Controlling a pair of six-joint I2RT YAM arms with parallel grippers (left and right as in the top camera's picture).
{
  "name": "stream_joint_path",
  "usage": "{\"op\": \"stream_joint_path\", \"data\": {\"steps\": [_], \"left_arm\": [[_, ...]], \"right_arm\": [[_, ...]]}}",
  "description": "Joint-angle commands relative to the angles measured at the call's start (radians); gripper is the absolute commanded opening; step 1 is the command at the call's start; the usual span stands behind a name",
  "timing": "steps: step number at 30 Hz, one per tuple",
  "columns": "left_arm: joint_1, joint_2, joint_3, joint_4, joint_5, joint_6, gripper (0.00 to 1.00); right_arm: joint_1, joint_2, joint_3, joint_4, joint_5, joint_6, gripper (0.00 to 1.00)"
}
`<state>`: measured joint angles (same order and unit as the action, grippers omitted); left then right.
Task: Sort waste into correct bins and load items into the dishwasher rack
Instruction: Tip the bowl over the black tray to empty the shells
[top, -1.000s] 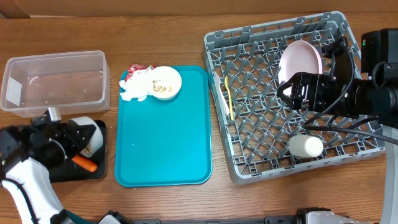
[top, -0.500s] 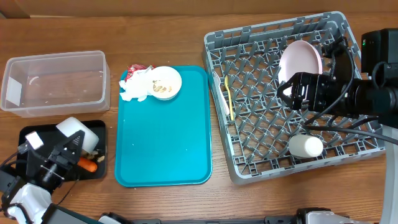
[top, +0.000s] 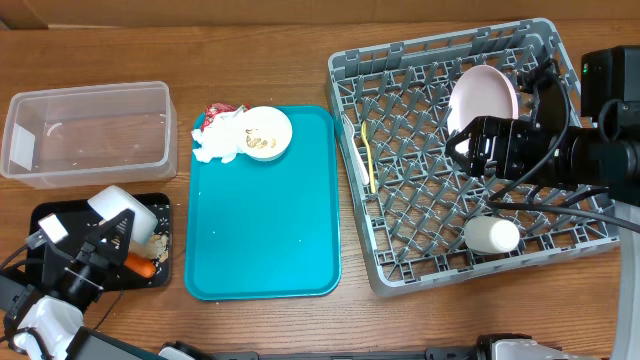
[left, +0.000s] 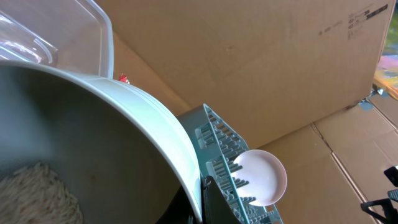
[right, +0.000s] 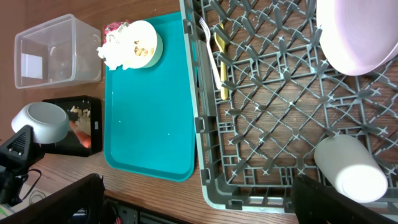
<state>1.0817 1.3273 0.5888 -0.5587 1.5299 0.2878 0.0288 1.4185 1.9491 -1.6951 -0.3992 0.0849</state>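
left gripper (top: 97, 238) clamping white bowl (top: 112, 203), tilted above black tray (top: 52, 216), mouth away from teal tray (top: 270, 230), right gripper (top: 462, 148) spread wide over dishwasher rack (top: 420, 235)

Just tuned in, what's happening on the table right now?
The left pincer holds a white bowl tilted over the black tray, where scraps and a carrot lie; some scraps are in the bowl too. The right pincer hangs open over the dishwasher rack, which holds the pink plate, yellow cutlery and white cup. A second bowl, the napkin and wrapper sit at the teal tray's far end.
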Motion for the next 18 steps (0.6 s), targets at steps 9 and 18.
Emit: {"op": "stream_joint_path", "data": {"steps": [9,18], "left_arm": [[0.006,0.008,-0.006,0.013,0.019,-0.070,0.04],[0.005,0.008,-0.006,0.052,-0.056,-0.039,0.04]], "right_arm": [[0.005,-0.008,-0.002,0.002,0.006,-0.002,1.00],[0.005,-0.008,-0.002,0.002,0.006,-0.002,1.00]]}}
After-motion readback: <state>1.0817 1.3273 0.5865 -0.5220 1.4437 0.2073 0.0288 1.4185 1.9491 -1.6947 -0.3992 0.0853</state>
